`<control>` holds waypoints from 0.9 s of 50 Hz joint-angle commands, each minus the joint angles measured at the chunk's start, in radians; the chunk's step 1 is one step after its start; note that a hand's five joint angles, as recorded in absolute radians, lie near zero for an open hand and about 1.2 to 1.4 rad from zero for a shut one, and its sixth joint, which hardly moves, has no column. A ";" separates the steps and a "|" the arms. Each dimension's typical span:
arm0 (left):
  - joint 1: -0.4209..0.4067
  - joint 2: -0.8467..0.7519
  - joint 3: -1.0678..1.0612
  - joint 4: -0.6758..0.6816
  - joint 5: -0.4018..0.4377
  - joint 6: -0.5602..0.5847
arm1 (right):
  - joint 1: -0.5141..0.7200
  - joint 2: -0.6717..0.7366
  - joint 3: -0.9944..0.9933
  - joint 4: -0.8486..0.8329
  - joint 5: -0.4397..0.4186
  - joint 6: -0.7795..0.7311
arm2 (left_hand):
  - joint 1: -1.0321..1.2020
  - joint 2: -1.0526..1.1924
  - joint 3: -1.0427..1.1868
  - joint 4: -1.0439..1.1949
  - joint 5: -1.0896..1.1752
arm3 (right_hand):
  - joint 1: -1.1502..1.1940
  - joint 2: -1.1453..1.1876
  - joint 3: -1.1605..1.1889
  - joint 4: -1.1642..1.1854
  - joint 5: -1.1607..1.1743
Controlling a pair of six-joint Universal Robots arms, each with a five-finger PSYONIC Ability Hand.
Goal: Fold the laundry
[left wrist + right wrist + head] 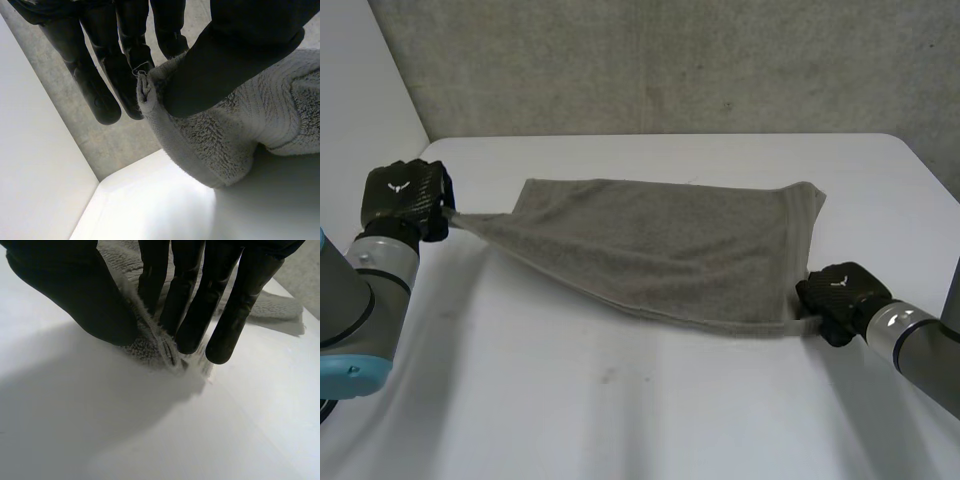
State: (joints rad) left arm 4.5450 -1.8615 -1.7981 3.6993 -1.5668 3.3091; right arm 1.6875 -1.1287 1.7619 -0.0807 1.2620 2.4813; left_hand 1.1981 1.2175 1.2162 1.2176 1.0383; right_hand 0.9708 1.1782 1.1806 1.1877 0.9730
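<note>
1. Stretching between the two hands, a grey towel [670, 250] is seen spread over the middle of the white table [620, 410].
2. The towel's near left corner is gripped by the left hand [405, 195], which is placed at the left side of the table.
3. In the left wrist view the thumb [235, 60] is pressed onto the hemmed corner against the fingers [100, 85], so this hand is closed on the cloth.
4. From the body of the towel, that corner is drawn out into a narrow point towards the left hand.
5. The near right corner is gripped by the right hand [840, 295], which is set low at the table surface.
6. In the right wrist view the corner's hem is pinched between the thumb and the straight fingers, whose tips are seen just at the table top; this hand too is closed on the cloth.
7. The near edge hangs in a slack curve running from one hand to the other, and a shadow is cast on the table beneath it.
8. The far edge is laid on the table, with the far right corner seen beyond the right hand.
9. A grey wall [670, 60] is seen behind the table.
</note>
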 commanded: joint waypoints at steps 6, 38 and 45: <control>-0.030 0.158 -0.012 -0.224 -0.001 0.030 | -0.100 -0.272 -0.032 0.102 0.004 0.002 | 0.198 0.179 0.180 0.179 0.183 | 0.426 0.218 0.216 0.209 0.249; -0.081 0.193 -0.025 -0.486 0.021 0.359 | -0.137 -0.219 -0.160 0.389 0.016 -0.263 | 0.198 0.179 0.180 0.179 0.183 | 0.426 0.218 0.216 0.209 0.249; -0.090 -0.050 0.154 -0.407 0.007 0.336 | -0.032 -0.030 -0.306 0.267 0.164 -0.210 | 0.198 0.179 0.180 0.179 0.183 | 0.426 0.218 0.216 0.209 0.249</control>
State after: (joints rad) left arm 4.4615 -1.6954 -1.8032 3.2149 -1.5496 3.6655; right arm 1.5489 -1.3423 1.5980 0.3061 1.2906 2.2154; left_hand 1.1981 1.2175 1.2162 1.2176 1.0383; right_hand 0.9708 1.1782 1.1821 1.1920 0.9825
